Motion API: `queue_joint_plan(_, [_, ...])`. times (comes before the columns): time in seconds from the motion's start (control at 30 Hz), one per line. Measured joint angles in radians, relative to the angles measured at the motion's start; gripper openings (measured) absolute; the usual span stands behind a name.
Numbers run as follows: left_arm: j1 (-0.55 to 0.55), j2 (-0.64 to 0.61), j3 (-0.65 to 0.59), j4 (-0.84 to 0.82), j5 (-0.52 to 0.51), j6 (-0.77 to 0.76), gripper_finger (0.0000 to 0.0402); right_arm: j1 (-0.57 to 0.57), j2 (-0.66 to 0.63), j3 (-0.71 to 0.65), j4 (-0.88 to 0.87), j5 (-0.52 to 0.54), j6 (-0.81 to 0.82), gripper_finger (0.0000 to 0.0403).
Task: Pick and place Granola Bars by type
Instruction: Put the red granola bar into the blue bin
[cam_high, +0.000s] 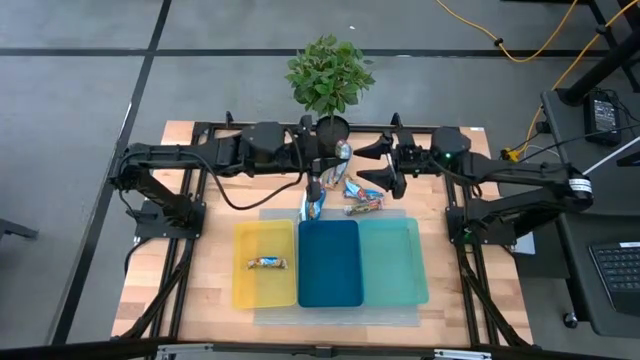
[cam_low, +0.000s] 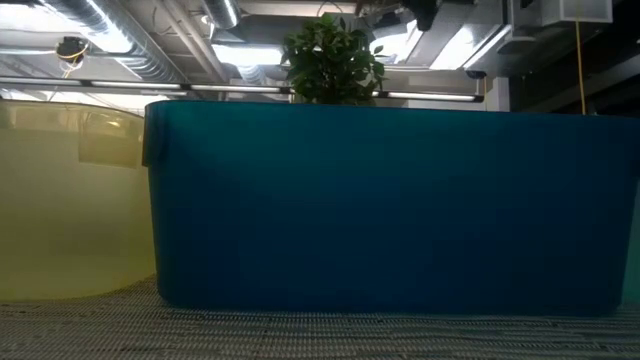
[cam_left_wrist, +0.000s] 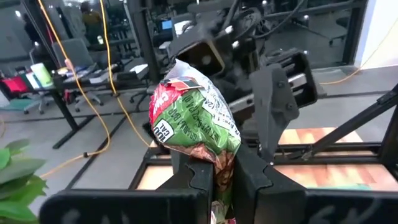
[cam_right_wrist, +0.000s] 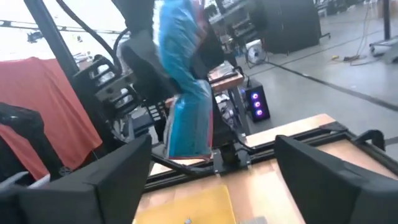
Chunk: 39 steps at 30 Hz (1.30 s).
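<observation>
Three trays sit side by side on the bench (cam_high: 200, 300), lower middle of the high view: yellow tray (cam_high: 262, 286) at left, dark blue tray (cam_high: 330, 262) in the middle, teal tray (cam_high: 394, 262) at right. One orange-brown bar (cam_high: 267, 263) lies flat inside the yellow tray; the other two trays show nothing inside. Left arm reaches in from the left along the bench's upper edge, left gripper (cam_high: 343, 152) near frame centre just below the potted plant (cam_high: 330, 78); its jaws are closed on a bar with a red and green wrapper (cam_left_wrist: 196, 121), which fills the middle of the left wrist view, pinched at its lower end and standing up. Just below that, a blue bar (cam_high: 312, 203) lies on the bench at the upper edge of the dark blue tray; the left gripper's bar shows its blue side upper centre in the right wrist view, apart from the right arm's own fingers. Loose bars (cam_high: 362, 197) lie in a small cluster on the bench above the teal tray, right of centre; colours mixed, exact count hard to tell. Right gripper (cam_high: 378, 164) comes in from the right, jaws spread wide with nothing between them, just above that cluster. Low view is blocked by the dark blue tray wall, yellow tray at far left.
</observation>
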Motion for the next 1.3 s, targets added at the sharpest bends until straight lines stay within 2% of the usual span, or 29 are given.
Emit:
queue_joint_plan(0.13, [0.0, 0.0, 0.0, 0.019, -0.005, 0.007, 0.0022, -0.012, 0.029, 0.0, 0.026, -0.032, 0.02, 0.036])
queue_joint_plan(0.43, [0.0, 0.026, 0.0, 0.044, -0.007, 0.041, 0.0022, -0.015, 0.101, 0.0, 0.186, -0.059, 0.09, 0.0362])
queue_joint_plan(0.53, [0.0, 0.036, 0.0, 0.07, 0.006, 0.041, 0.0022, -0.015, 0.126, 0.025, 0.179, -0.075, 0.103, 0.0362])
queue_joint_plan(0.77, [0.0, 0.057, 0.0, 0.115, 0.013, 0.044, 0.0022, -0.015, 0.204, 0.17, 0.035, -0.171, 0.046, 0.0362])
queue_joint_plan(1.03, [0.0, 0.056, 0.062, 0.006, -0.065, 0.078, 0.0022, -0.015, 0.217, 0.274, -0.23, -0.206, -0.082, 0.0362])
queue_joint_plan(1.3, [0.0, 0.055, 0.114, -0.038, -0.059, 0.101, 0.0022, -0.015, 0.216, 0.274, -0.223, -0.206, -0.084, 0.0362])
